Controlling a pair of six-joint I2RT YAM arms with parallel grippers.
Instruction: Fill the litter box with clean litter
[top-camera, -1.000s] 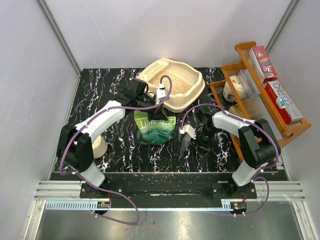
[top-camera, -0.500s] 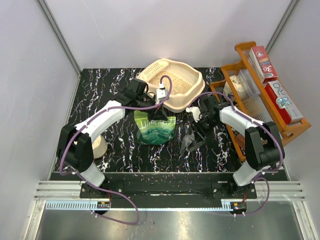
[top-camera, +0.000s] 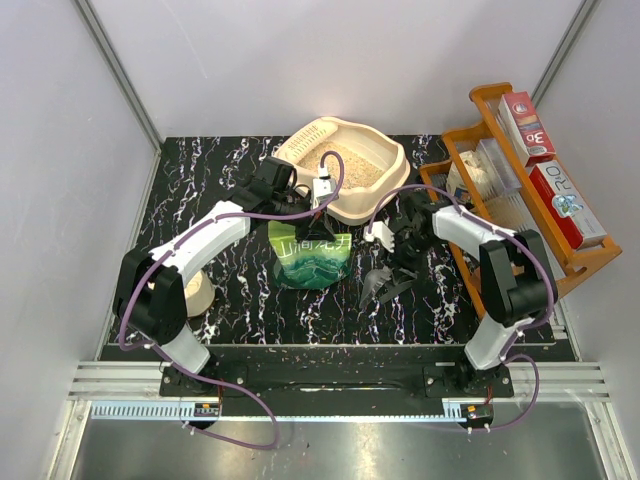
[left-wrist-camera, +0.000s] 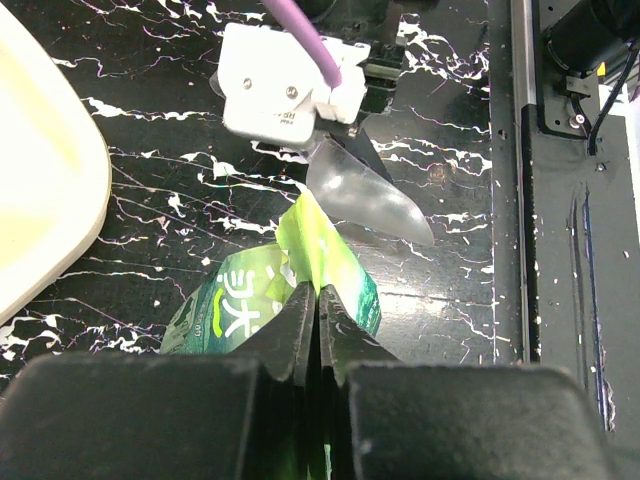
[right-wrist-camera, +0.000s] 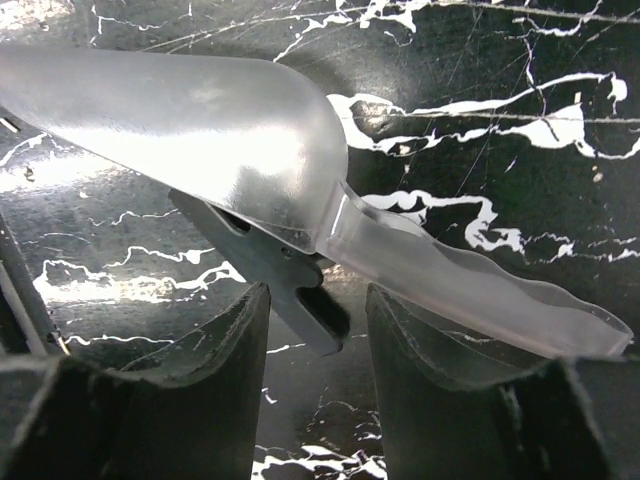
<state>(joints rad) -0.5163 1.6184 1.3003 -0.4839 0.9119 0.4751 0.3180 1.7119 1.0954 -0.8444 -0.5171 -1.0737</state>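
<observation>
Looking down from above, we see the litter box (top-camera: 396, 163) at the far middle of the black marbled table (top-camera: 230, 170). It sits at an angle, with its slotted corner toward the far left. The clean litter (top-camera: 350, 168) lies inside it as a pale layer over the floor of the tray.

Just near of the box, a green bag (top-camera: 310, 258) lies on the table. The left gripper (left-wrist-camera: 318, 300) has its claw pressed together on the bag's upper edge, and in the left wrist view we see the thin green film pinched between the two dark fingers. The cream rim of the box shows at the left edge of that view.

To the right of the bag lies a clear plastic scoop (top-camera: 377, 287). The right gripper (right-wrist-camera: 313, 300) hangs just over it with its claw apart. In the right wrist view we see the scoop's neck and a black slotted piece between the fingers. The scoop's bowl lies beyond the fingers, and its handle runs off past the right finger.

An orange wooden rack (top-camera: 490, 97) with boxes stands along the right side. A cream tape roll (top-camera: 197, 297) rests near the left arm.
</observation>
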